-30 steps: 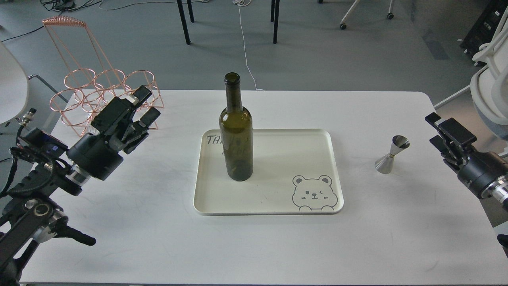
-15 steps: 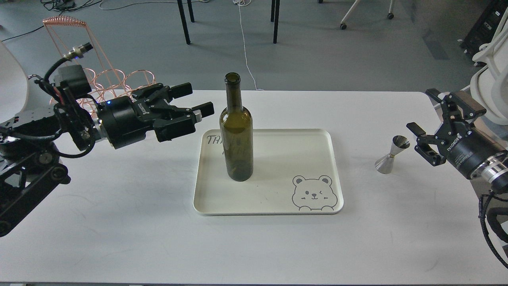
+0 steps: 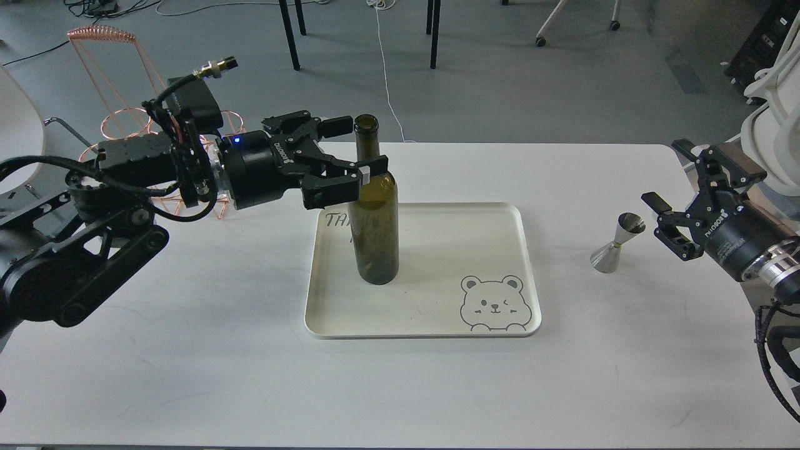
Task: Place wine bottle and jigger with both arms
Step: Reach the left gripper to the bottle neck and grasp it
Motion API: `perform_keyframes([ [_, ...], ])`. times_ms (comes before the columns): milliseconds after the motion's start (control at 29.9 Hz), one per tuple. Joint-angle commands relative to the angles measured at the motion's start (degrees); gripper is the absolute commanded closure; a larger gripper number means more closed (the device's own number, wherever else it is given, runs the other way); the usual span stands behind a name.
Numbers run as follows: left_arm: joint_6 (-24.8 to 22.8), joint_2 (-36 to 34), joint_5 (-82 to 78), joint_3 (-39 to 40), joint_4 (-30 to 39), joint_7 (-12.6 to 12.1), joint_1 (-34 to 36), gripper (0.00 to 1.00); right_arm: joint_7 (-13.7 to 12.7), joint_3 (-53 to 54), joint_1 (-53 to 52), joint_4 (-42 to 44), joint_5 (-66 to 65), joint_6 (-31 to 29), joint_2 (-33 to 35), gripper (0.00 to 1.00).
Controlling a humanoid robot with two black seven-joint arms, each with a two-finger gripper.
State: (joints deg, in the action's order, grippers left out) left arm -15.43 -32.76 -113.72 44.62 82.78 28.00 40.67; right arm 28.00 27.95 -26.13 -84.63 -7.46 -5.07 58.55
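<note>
Half a second on, the left gripper (image 3: 350, 150) has closed the gap to the wine bottle (image 3: 373, 206) and now straddles its neck and shoulder, one finger passing behind the neck, the other crossing in front of the shoulder. Its fingers are spread and appear not yet clamped on the glass, though whether they touch it cannot be told from this angle. The bottle stands upright where it was, on the left half of the cream tray (image 3: 525, 250), beside the handwritten lettering and well apart from the printed bear (image 3: 495, 304).

On the other side of the white table (image 3: 250, 375), the right gripper (image 3: 664, 219) has barely shifted; it sits just beside the jigger (image 3: 617, 244) with its fingers apart, holding nothing. The steel jigger stands upright on the bare tabletop, to the right of the tray and clear of its rim.

Neither object has been lifted, so the task looks to be in its opening stage: both arms are at the approach-to-grasp step, the left further along than the right. Still ahead, by this reading, are closing on the bottle, reaching and closing on the jigger, carrying both and setting them down. A copper wire rack (image 3: 125, 125) stands at the far left corner, behind the left arm.
</note>
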Motion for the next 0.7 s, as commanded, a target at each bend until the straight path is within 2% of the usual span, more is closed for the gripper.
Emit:
perform_keyframes([
  [0,0.1,1.9,-0.1,-0.5,-1.7,0.0,0.5,0.03,0.0,0.0,0.0,0.0,0.0,0.1,0.1,0.06],
  [167,1.4,4.4,-1.6,-0.5,-3.6,0.0,1.3,0.09,0.0,0.0,-0.1,0.0,0.1,0.1,0.2,0.06],
  [234,1.5,4.5,-1.6,-0.5,-4.3,0.0,1.3,0.22,0.0,0.1,-0.1,0.0,0.0,0.1,0.3,0.06],
  [334,1.6,4.5,-1.6,-0.9,-4.6,0.0,1.5,0.50,0.0,0.2,0.0,0.0,0.1,0.1,0.4,0.06],
  [435,2.3,4.4,-1.9,-0.9,-4.6,0.0,1.5,0.69,0.0,0.1,0.0,0.0,0.0,0.1,0.4,0.06],
  [501,4.2,4.4,-2.9,-0.9,-4.6,0.0,1.5,0.88,0.0,0.1,0.0,0.0,0.1,0.1,0.3,0.06],
  [535,5.2,4.4,-3.5,-0.9,-4.8,0.0,1.6,0.92,0.0,0.1,0.0,0.0,0.0,0.1,0.3,0.06],
  [669,6.4,4.4,-3.2,-0.8,-5.1,0.0,1.8,0.92,0.0,0.1,0.0,0.0,0.0,0.4,0.2,0.06],
])
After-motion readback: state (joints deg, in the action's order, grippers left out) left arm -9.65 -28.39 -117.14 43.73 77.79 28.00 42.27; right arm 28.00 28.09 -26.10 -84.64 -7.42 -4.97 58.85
